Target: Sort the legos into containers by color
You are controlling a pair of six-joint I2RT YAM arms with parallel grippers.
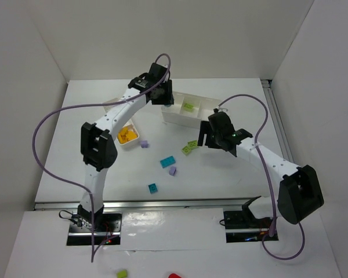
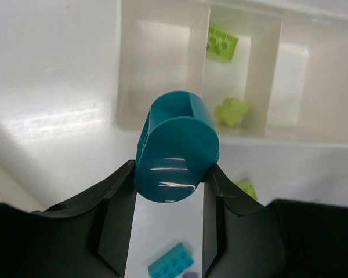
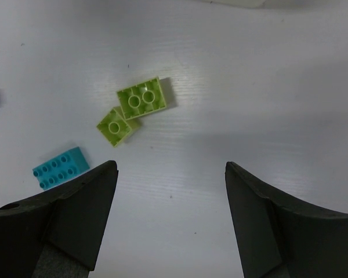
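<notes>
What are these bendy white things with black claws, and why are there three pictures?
They are two robot arms sorting legos by colour. One picture looks down from above; the other two come from cameras on each wrist. The left gripper pinches a teal piece by the wide tray, which holds lime legos. The right gripper hangs open above two loose lime bricks on the table. The narrow tray holds orange bricks.
</notes>
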